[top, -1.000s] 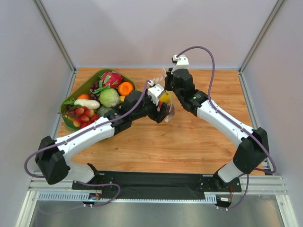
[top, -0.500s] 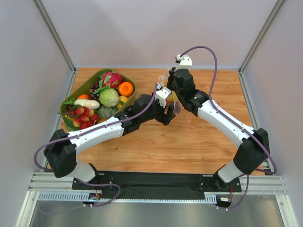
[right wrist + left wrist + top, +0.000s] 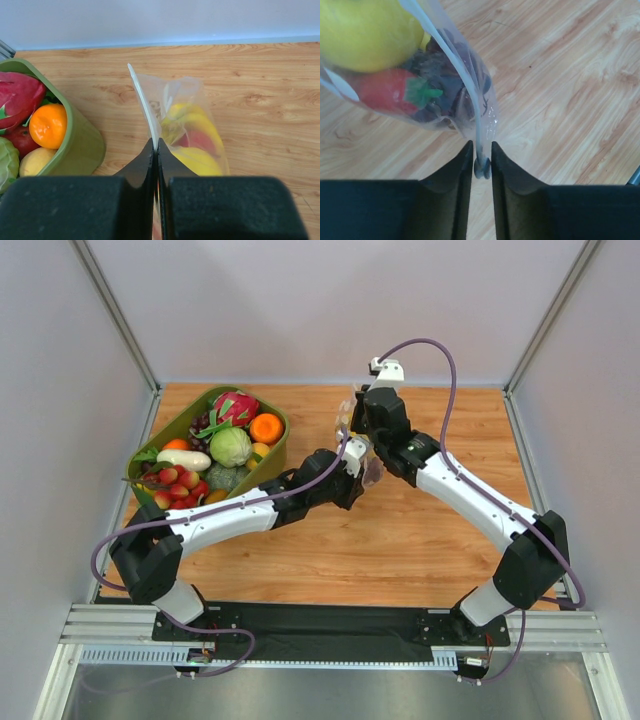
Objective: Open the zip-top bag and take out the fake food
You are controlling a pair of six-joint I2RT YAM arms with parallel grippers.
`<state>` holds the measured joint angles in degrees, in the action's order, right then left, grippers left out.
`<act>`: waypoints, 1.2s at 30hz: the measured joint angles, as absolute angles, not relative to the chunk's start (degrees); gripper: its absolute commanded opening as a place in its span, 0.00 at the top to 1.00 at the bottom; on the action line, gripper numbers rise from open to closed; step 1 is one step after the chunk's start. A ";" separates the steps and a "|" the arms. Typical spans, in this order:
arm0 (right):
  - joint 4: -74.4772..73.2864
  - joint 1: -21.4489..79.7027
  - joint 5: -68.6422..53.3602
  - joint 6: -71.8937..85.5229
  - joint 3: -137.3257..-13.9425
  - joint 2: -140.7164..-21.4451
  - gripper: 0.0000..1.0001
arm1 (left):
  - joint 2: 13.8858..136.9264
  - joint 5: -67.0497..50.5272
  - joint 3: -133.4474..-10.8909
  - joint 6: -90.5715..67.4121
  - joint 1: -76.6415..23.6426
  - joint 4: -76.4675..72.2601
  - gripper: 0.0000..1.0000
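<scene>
The zip-top bag [image 3: 187,107] is held between both grippers over the wooden table [image 3: 570,75], to the right of the olive-green bin [image 3: 82,145] and apart from it. One stretch of the zip strip [image 3: 479,135] is pinched in the fully closed right gripper [image 3: 155,147]. The left gripper [image 3: 481,150] is closed to a narrow gap on the strip's end. The fake food [image 3: 370,30], in yellow, red and dark purple pieces, is contained inside the bag.

L gripper [image 3: 481,146] pinching zip-top bag [image 3: 488,116] edge, fake food [image 3: 437,70] inside, lemon [image 3: 365,32], red chili [image 3: 382,90], wood table [image 3: 570,75]
</scene>
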<state>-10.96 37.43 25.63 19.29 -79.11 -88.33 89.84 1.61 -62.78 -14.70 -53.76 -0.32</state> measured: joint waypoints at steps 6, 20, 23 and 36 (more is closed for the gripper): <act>-11.07 37.43 26.02 19.14 -79.11 -88.16 1.00 | 89.71 4.21 -62.85 -14.06 -53.87 1.19 1.00; -14.24 35.83 31.79 10.04 -73.76 -76.49 0.59 | 80.29 -0.95 -76.42 2.13 -51.16 27.86 1.00; -14.33 34.17 28.86 5.98 -73.25 -72.03 0.30 | 79.79 -2.52 -80.68 6.00 -50.11 33.76 1.00; -27.92 31.05 -22.02 -12.56 -74.30 -65.01 0.18 | 76.51 -10.11 -77.56 18.33 -48.27 41.39 1.00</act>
<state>-27.92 31.05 -22.02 -12.56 -74.30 -65.01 76.51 -10.11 -77.56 18.33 -48.27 41.39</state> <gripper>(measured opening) 0.842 0.032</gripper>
